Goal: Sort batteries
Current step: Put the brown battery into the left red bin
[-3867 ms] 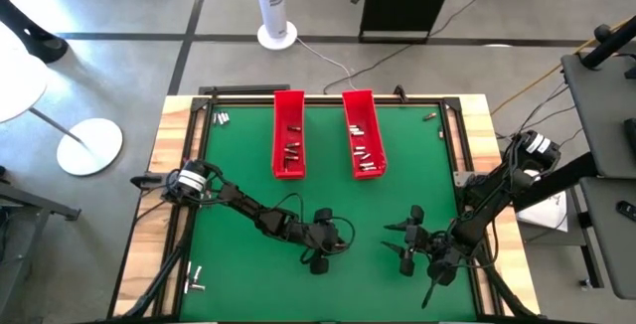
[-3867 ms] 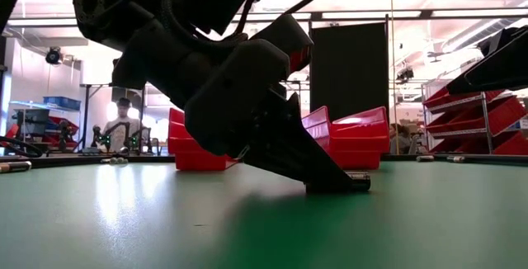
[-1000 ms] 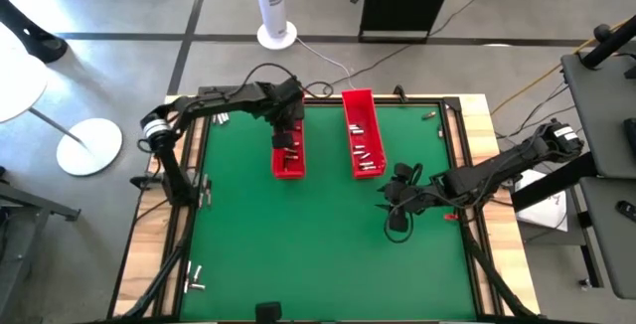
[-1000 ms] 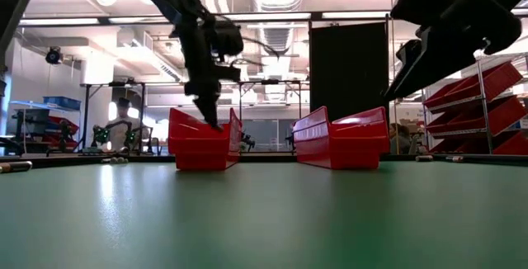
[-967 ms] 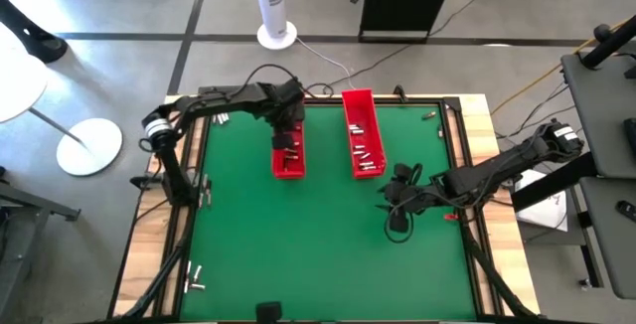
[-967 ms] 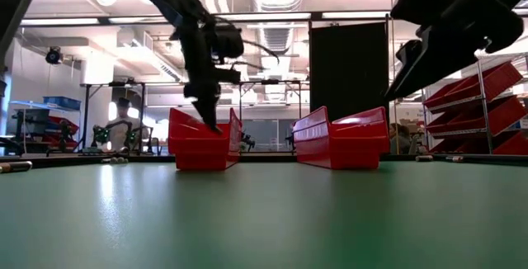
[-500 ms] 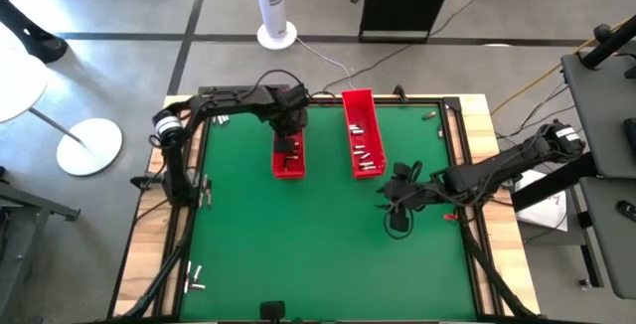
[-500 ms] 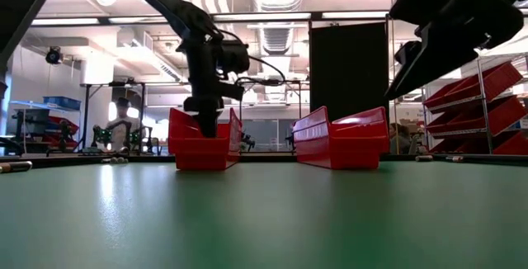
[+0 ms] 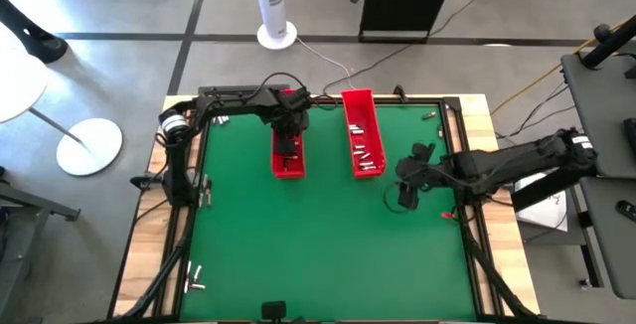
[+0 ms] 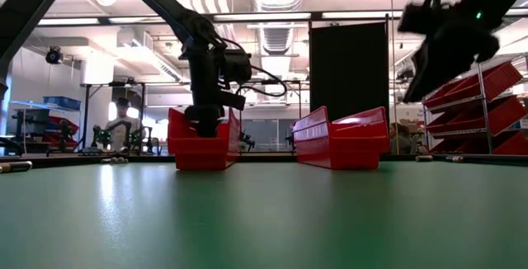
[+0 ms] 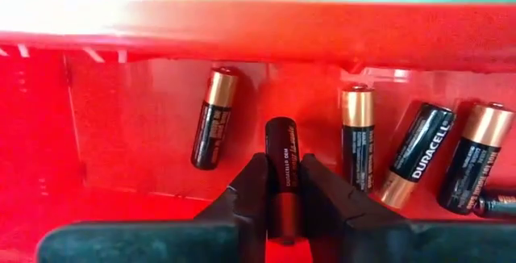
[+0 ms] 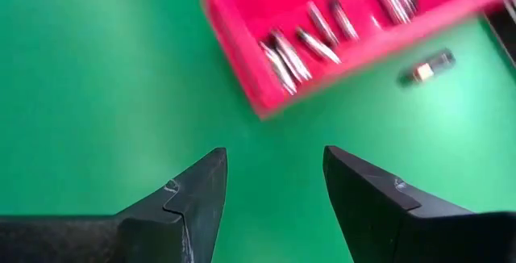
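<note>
The left hand (image 11: 281, 206), pinching a battery (image 11: 282, 166) low inside the left red tray (image 9: 288, 133), could drop it crosswise onto neighbouring cells if released tilted, while the right hand (image 12: 274, 186) hangs wide and empty.

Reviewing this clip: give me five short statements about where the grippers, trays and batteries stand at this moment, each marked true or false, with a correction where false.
1. The left gripper is shut on a battery inside the left red tray. True.
2. The right gripper holds a battery. False: its fingers stand open and empty above the green mat.
3. Several batteries already lie on the floor of the left red tray. True.
4. The right red tray is empty. False: the right wrist view shows a number of batteries in it.
5. The right gripper hovers over the left red tray. False: in the high view it sits to the right of the right red tray.
</note>
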You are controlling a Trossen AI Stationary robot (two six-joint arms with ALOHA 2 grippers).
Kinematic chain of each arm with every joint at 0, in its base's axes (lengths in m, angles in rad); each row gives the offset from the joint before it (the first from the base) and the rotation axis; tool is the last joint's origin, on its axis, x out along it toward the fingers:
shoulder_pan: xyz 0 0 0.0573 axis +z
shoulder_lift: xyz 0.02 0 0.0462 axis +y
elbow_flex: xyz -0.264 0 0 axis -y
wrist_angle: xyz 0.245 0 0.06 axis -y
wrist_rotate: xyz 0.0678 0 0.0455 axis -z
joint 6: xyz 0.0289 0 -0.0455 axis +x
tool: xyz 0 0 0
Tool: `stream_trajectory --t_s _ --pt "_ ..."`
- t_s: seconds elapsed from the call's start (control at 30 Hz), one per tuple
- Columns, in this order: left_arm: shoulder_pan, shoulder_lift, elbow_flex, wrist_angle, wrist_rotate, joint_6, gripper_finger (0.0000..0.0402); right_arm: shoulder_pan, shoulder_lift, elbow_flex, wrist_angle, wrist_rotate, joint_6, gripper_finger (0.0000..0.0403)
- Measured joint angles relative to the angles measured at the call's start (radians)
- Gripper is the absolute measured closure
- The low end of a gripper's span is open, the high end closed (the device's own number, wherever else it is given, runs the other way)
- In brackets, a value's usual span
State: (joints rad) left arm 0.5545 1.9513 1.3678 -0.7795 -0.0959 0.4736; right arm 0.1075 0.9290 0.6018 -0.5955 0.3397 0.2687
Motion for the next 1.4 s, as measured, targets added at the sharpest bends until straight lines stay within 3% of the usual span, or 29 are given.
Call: stream_trajectory --t_s 0.47,0.77,0.93,1.13,1.4 --pt "-0.003 0.012 0.005 0.025 -0.01 0.018 0.0265 -0.181 0.094 0.0 -0.015 -0.044 -0.092 0.0202" --pt "-0.028 0.01 0.046 0.06 0.0 0.041 0.026 -0.194 0.107 0.0 0.032 -0.051 -0.147 0.0202" --pt "-0.046 0.01 0.076 0.045 -0.001 0.045 0.026 -0.197 0.107 0.0 0.054 0.032 -0.21 0.0202" --pt "-0.057 0.01 0.106 -0.004 -0.044 0.078 0.026 -0.224 0.107 0.0 0.051 0.045 -0.267 0.0202" --pt "0.013 0.007 0.113 0.04 -0.076 0.084 0.026 -0.227 0.107 0.0 0.054 0.053 -0.292 0.0202"
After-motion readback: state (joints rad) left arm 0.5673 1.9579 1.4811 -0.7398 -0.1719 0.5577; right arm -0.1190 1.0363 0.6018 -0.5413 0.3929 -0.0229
